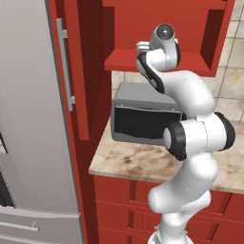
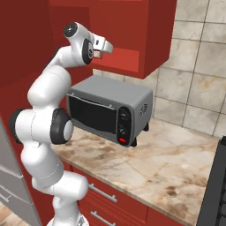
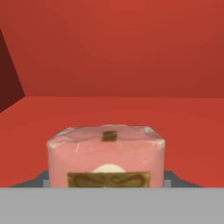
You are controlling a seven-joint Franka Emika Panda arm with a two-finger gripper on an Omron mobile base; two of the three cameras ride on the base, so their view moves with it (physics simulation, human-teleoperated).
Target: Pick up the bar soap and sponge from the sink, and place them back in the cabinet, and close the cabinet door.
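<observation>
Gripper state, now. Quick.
Gripper: closed on the bar soap, held over the cabinet shelf.

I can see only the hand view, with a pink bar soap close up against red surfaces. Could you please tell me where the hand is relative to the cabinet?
Observer: The hand, shut on the bar soap, is at the open front of the cabinet, just above its bottom shelf.
Operator: Thank you. What sits below it?
Observer: A grey toaster oven stands on the marble counter, directly under the cabinet.
Operator: Is the cabinet door open?
Observer: Yes, the cabinet door is swung open to the left, next to the grey fridge.
</observation>
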